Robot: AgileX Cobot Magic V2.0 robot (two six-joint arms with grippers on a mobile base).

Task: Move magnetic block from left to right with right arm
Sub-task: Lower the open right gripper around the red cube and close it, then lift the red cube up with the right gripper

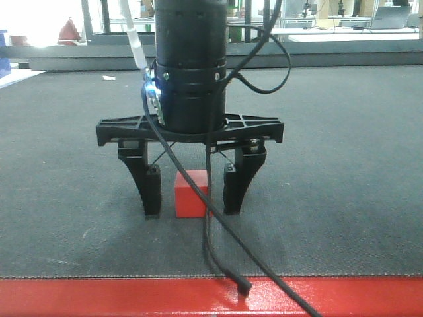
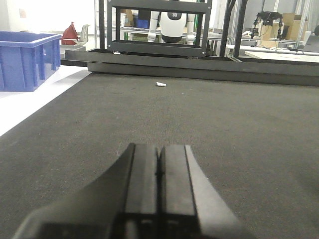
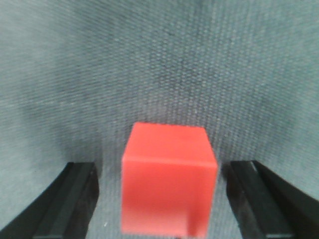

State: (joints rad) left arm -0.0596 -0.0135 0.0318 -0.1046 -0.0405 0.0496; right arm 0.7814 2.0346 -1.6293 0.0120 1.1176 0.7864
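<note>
Right wrist-mounted view is showing the right claw (image 3: pixel 167 204) spread astride the magnetic block (image 3: pixel 169 179) on the bench (image 3: pixel 159 59). Seemingly rigid, light and smooth, the block is inviting a pinch on its flat sides. Meanwhile the left claw (image 2: pixel 159 172) is resting pressed together.

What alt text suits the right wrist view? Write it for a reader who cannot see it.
A red magnetic block sits on a grey mat, centred between the open black jaws of the right gripper. A gap of mat shows on each side of the block, so the jaws are not touching it.
</note>
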